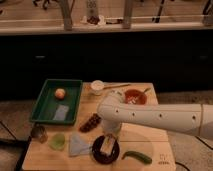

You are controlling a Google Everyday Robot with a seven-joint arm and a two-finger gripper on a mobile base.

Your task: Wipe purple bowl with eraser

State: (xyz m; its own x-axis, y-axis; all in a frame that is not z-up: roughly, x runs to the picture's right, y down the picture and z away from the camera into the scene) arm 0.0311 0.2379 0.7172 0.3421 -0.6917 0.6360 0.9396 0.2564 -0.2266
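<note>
1. The purple bowl (100, 158) sits at the front edge of the tabletop (150, 142), near the middle. The white eraser (106, 146) is inside it.
2. Your claw (109, 139) reaches down above the purple bowl, right at the eraser. It is shut, but you cannot tell whether it is clamped on the eraser.
3. Just beside the bowl are a blue cloth (79, 144) on the left, a green pepper (137, 157) on the right and dark grapes (91, 122) behind.
4. Farther out, a green tray (46, 102) stands back left, holding an orange ball (60, 93). A red bowl (135, 96) stands back right.

Smooth cream-white arm (160, 118), thick and tubular, with a rounded bulbous joint; its pale pincer (107, 143) sits over the purple bowl (95, 152).
</note>
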